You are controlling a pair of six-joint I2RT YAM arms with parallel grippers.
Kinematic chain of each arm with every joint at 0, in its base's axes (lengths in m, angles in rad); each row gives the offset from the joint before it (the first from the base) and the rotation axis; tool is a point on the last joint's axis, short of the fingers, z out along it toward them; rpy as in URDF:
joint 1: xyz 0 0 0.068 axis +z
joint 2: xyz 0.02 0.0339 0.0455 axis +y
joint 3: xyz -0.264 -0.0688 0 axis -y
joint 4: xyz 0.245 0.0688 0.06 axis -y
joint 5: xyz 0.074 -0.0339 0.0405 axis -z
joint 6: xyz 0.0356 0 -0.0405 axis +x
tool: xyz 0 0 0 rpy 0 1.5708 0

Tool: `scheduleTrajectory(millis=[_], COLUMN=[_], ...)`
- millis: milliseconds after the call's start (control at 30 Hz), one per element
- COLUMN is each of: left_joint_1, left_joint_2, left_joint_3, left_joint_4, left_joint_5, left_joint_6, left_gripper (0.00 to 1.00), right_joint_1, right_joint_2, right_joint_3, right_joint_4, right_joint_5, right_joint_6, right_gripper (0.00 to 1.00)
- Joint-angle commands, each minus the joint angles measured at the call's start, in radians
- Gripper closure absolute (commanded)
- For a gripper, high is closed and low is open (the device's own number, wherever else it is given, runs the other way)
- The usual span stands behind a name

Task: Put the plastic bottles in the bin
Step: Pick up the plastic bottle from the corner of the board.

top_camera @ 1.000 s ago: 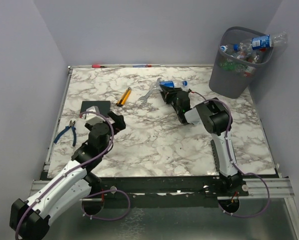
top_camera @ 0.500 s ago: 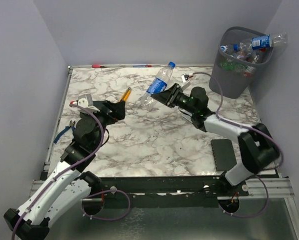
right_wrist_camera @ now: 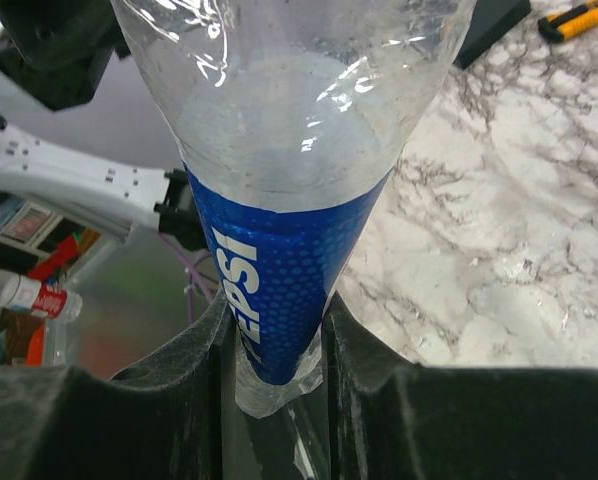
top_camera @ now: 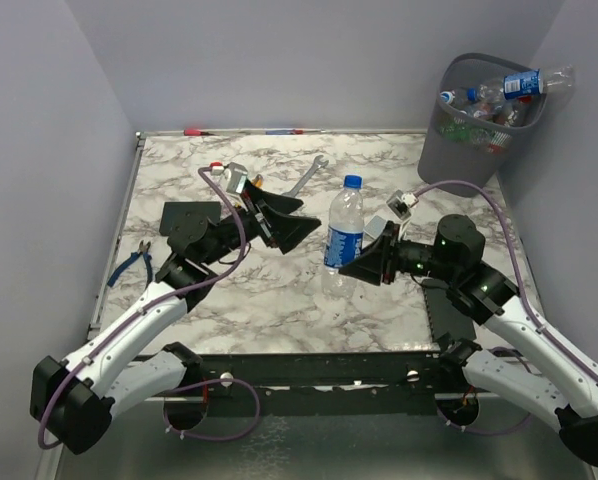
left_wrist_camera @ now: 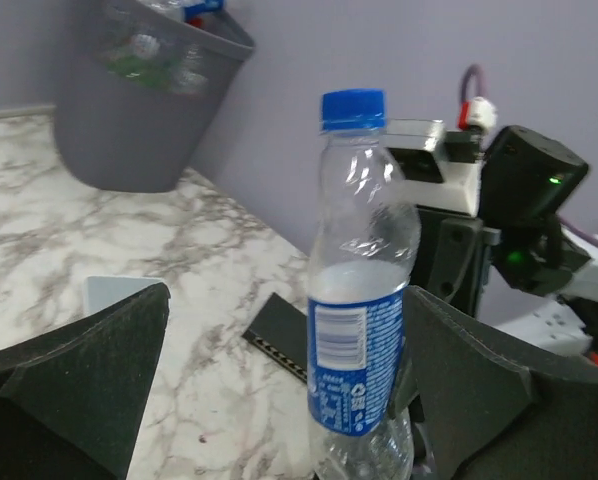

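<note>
A clear plastic bottle with a blue Pepsi label and a blue cap stands upright above the middle of the table. My right gripper is shut on its lower part. In the right wrist view the fingers squeeze the bottle at the lower part of its label. My left gripper is open and points at the bottle from the left, close to it. In the left wrist view the bottle stands just ahead of my left gripper, nearer the right finger. The bin at the far right holds several bottles.
A silver wrench and a yellow-handled tool lie behind the left gripper. Blue-handled pliers lie at the left edge. One flat black block sits on the left, another under the right arm. Walls enclose the table.
My right arm has carried the bottle from the far middle of the table to the near centre and turned it upright. My left arm has swung right to face it, still open.
</note>
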Motion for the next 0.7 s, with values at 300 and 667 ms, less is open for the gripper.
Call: scheduleTrajectory(millis=[300,667], left_joint_1=[-0.199,-0.242], left_joint_2=[0.158,0.195], left_joint_3=[0.037,0.019], left_joint_4=[0.224,0.226], left_joint_5=[0.266,0.230], left_joint_6=[-0.058,-0.040], left_gripper=[0.01,0.47], right_joint_1=[0.014,0.026], right_joint_2=[-0.070,-0.066], right_joint_3=[-0.067,-0.072], right_joint_4=[-0.005,0.003], right_joint_5=[-0.155,-0.181], right_joint_6=[-0.043,-0.045], right_gripper=[1.00,1.00])
